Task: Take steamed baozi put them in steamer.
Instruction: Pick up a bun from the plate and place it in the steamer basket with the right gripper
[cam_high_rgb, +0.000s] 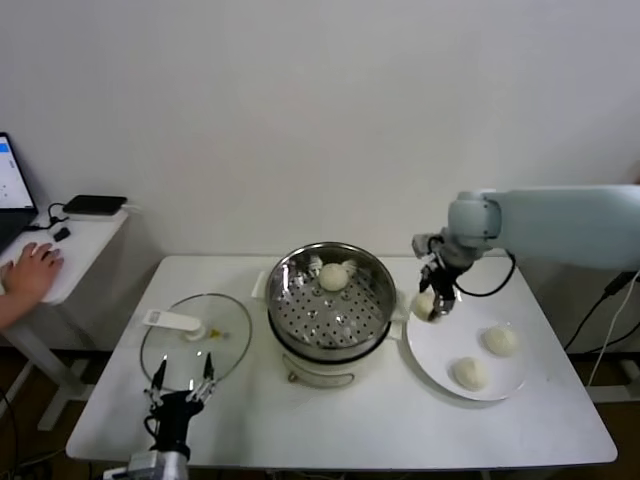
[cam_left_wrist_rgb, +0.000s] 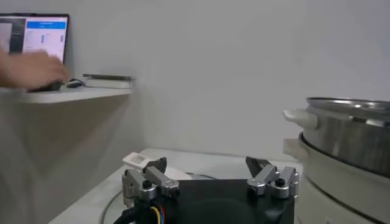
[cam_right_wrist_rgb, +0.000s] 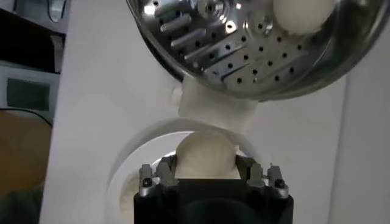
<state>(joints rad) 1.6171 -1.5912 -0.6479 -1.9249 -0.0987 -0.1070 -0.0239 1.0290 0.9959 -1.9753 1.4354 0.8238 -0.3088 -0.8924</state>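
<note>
Partly hidden, right tool (cam_right_wrist_rgb: 206, 173) grips a baozi (cam_right_wrist_rgb: 205, 154).

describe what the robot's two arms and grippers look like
The right arm is pale blue-grey with a rounded joint and a black cable looping at the wrist; the right gripper is black with silver finger mounts. The left gripper is black too, with thin dark fingers, silver brackets and coloured wires at its base.

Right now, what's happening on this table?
The right gripper is shut on a baozi, holding it above the back-left edge of the white plate, beside the steamer. One bun already sits on the steamer's perforated tray, and two more wait on the plate. The left gripper is parked open at the table's front, near the glass lid.
</note>
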